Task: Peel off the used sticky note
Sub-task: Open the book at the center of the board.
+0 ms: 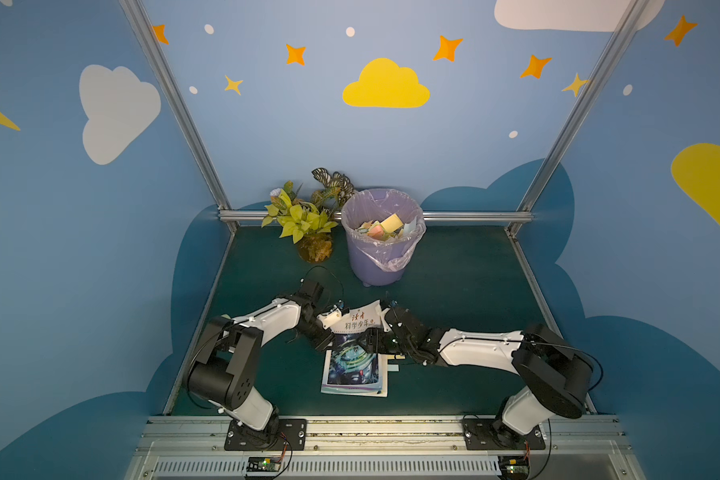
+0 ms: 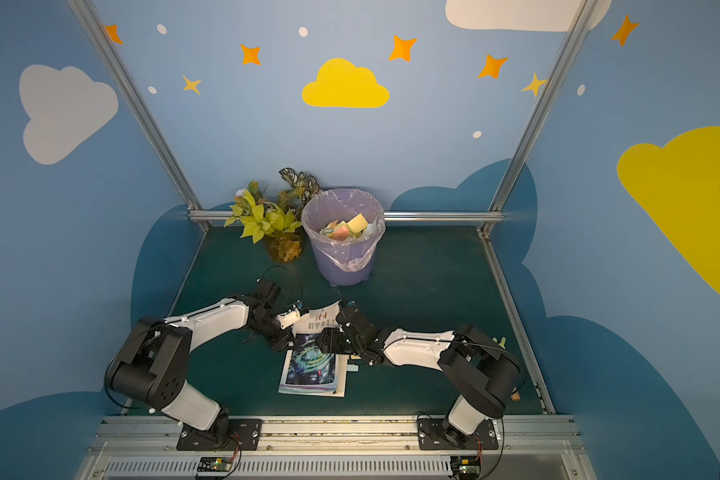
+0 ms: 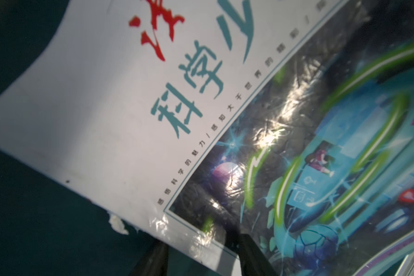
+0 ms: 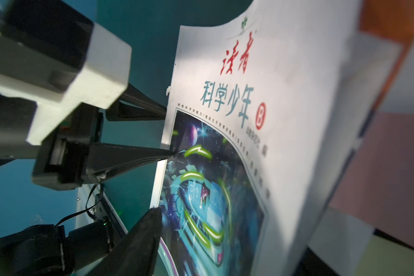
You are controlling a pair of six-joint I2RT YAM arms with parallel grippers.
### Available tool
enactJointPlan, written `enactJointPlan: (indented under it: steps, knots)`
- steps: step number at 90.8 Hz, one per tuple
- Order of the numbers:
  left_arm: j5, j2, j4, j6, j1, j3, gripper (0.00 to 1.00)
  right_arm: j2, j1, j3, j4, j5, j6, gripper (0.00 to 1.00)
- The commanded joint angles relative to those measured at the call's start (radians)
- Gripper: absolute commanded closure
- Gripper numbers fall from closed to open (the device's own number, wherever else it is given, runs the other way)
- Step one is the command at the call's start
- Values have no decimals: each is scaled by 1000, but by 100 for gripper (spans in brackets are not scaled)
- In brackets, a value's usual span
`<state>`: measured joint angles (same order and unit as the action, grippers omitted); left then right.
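A science magazine lies on the green table, its white-topped cover curled up off the pages. My left gripper is open. It straddles the cover's left edge with one finger over it and one under, a clear gap between them. My right gripper is at the cover's right side. One dark finger shows in front of the cover; the other is hidden behind it. Beyond the raised cover, blurred pink and pale green sticky notes show.
A lilac bin with a plastic liner holds several crumpled coloured notes at the back. A potted plant stands to its left. A pale note sticks out at the magazine's right edge. Aluminium rails frame the table.
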<state>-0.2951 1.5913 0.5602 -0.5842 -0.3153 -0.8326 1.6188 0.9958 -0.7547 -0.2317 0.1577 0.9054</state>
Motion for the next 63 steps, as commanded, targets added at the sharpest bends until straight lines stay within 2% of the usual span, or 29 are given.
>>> enactJointPlan:
  steps: [1, 7, 24, 39, 46, 63]
  knots:
    - [-27, -12, 34, -19, -4, 6, 49, -31, -6, 16, -100, 49, 24, 33]
    - [-25, -12, 35, -19, -4, 4, 49, -37, -9, 22, -92, 43, 21, 38]
    - [-40, -22, 48, -22, -4, 2, 50, -65, -16, 34, -25, -8, 8, 58]
    - [-69, -27, 64, -31, -8, 1, 50, -78, -18, 39, 31, -46, 6, 89]
    - [-80, -28, 71, -35, -10, 2, 50, -84, -22, 43, 50, -59, 11, 98]
    - [-126, -54, 93, -43, -13, 0, 50, -122, -38, 56, 135, -99, 18, 100]
